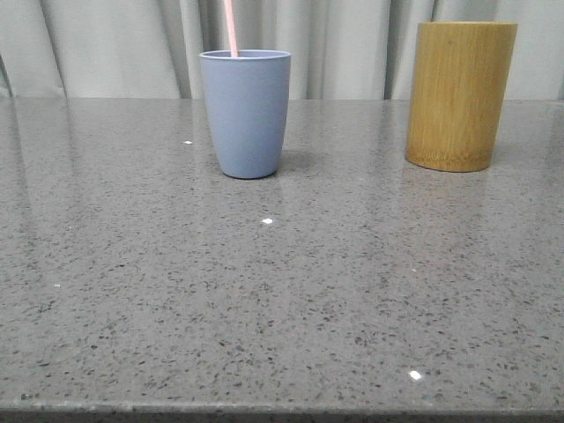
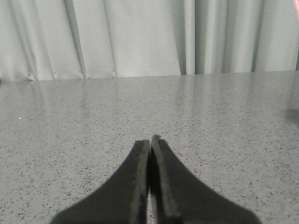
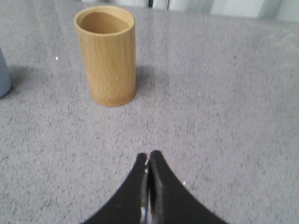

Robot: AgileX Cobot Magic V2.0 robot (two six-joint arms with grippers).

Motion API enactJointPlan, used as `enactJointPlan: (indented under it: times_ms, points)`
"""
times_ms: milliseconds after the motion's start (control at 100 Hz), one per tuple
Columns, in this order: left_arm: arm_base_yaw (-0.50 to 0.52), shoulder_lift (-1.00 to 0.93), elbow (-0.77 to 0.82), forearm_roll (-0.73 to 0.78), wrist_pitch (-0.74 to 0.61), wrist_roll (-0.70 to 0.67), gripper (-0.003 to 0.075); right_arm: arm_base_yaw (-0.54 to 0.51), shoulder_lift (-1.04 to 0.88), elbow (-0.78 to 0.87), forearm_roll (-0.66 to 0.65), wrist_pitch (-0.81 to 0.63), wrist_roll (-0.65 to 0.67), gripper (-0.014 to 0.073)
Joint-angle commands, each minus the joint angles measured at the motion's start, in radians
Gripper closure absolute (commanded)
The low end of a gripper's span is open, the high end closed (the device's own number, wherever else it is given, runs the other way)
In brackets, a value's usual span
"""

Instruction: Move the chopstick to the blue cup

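The grey-blue cup [image 1: 246, 113] stands upright at the back middle-left of the table in the front view. A thin pale pink chopstick [image 1: 232, 28] rises from inside it, past the top of the frame. An edge of the cup shows in the right wrist view [image 3: 3, 74]. Neither gripper shows in the front view. My left gripper [image 2: 150, 141] is shut and empty, low over bare table. My right gripper [image 3: 149, 156] is shut and empty, well short of the bamboo holder.
A tall tan bamboo cylinder [image 1: 460, 94] stands at the back right; the right wrist view [image 3: 106, 55] shows it empty inside. The grey speckled table [image 1: 282, 300] ends at a pale curtain [image 1: 132, 44] behind.
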State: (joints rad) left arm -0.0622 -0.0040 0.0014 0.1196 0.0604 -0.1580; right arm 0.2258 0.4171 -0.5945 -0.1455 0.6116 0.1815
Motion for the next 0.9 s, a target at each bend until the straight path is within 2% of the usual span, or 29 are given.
enactJointPlan:
  times_ms: [0,160,300,460,560,780,890]
  points:
    - [0.002,-0.035,0.009,0.001,-0.085,-0.004,0.0739,-0.007,-0.05,0.057,-0.029,-0.214,-0.015,0.0661]
    - [0.002,-0.035,0.009,0.001,-0.085,-0.004,0.0739,-0.008,-0.176,0.283,-0.029,-0.478,-0.024,0.0661]
    - [0.002,-0.035,0.009,0.001,-0.085,-0.004,0.0739,-0.008,-0.275,0.427,-0.027,-0.601,-0.024,0.0661]
    - [0.002,-0.035,0.009,0.001,-0.085,-0.004,0.0739,-0.015,-0.389,0.511,-0.023,-0.625,-0.024,0.0661]
    - [0.002,-0.035,0.009,0.001,-0.085,-0.004,0.0739,-0.055,-0.442,0.535,0.001,-0.623,-0.024,0.0661]
    - [0.002,-0.035,0.009,0.001,-0.085,-0.004,0.0739,-0.153,-0.448,0.564,0.045,-0.633,-0.024,0.0661]
    - [0.002,-0.035,0.009,0.001,-0.085,-0.004,0.0739,-0.177,-0.448,0.613,0.067,-0.696,-0.024,0.0661]
